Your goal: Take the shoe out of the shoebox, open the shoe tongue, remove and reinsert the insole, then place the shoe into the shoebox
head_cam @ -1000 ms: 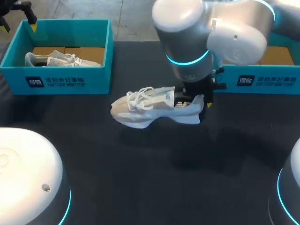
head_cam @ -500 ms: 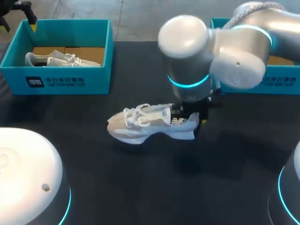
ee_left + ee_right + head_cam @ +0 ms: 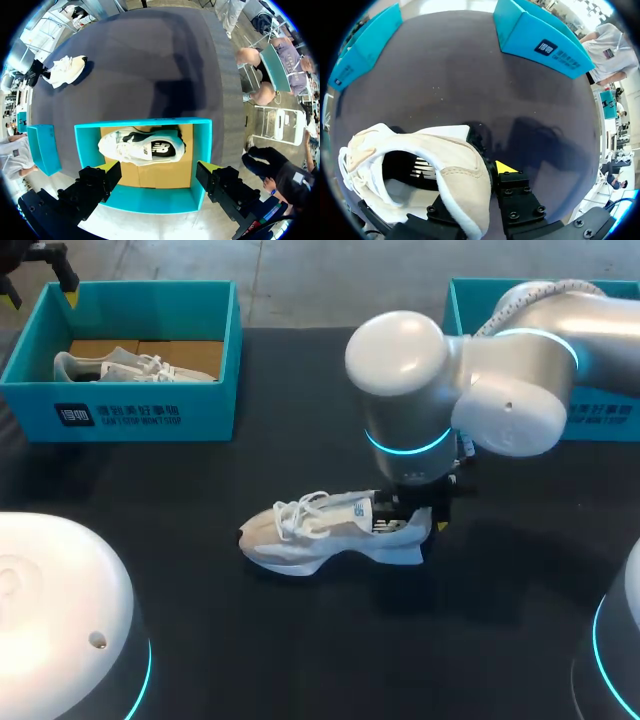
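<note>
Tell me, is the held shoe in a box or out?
Out: the shoe is over the dark table, heel in the right claw.

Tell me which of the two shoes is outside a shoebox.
The shoe held at its heel by the right gripper; the other shoe lies inside the left shoebox.

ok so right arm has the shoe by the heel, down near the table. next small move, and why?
Probably lower the shoe the last bit until its sole sits flat on the table, right fingers clamped on the heel collar. Contact isn't clear from here, and the left fingers hang open over the far shoebox, too distant to work the tongue yet.
</note>
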`<state>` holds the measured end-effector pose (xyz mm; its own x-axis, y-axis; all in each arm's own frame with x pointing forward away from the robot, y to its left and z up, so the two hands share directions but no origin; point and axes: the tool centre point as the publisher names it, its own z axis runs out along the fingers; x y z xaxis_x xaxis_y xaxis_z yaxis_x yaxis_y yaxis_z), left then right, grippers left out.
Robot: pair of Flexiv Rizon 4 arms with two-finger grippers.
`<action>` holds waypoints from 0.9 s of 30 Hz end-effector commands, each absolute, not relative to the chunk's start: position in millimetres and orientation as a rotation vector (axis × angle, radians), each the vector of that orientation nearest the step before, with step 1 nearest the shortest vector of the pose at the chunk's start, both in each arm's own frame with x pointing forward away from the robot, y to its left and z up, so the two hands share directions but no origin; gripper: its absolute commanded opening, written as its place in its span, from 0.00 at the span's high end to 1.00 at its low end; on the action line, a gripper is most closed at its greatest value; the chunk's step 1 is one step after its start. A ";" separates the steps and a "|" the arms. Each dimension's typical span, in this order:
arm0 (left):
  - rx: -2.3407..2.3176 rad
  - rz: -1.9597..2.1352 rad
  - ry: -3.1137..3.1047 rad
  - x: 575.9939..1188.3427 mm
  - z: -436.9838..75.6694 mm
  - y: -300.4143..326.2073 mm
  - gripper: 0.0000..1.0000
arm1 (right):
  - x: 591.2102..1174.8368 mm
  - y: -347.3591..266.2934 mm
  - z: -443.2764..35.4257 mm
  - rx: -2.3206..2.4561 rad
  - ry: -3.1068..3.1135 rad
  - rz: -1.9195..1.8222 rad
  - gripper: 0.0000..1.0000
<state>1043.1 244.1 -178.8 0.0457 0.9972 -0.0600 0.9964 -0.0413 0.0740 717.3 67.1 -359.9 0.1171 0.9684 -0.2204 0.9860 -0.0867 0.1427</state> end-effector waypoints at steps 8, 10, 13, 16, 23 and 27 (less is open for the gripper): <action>2.201 0.017 2.106 1041.9 -178.6 244.1 0.00 | 715.2 73.8 -394.1 2.137 1.954 -0.066 1.00; 2.201 0.017 2.106 1041.9 -178.6 244.1 0.00 | 715.3 72.9 -397.7 2.139 1.952 -0.070 1.00; 2.201 0.017 2.106 1041.9 -178.6 244.1 0.00 | 716.0 72.1 -398.9 2.138 1.949 -0.074 1.00; 2.201 0.017 2.106 1041.9 -178.6 244.1 0.00 | 716.8 71.2 -400.1 2.139 1.946 -0.074 1.00; 2.201 0.017 2.106 1041.9 -178.6 244.1 0.00 | 715.1 69.0 -398.6 2.148 1.940 -0.074 0.82; 2.201 0.017 2.106 1041.9 -178.6 244.1 0.00 | 714.1 67.5 -388.5 2.143 1.925 -0.071 0.00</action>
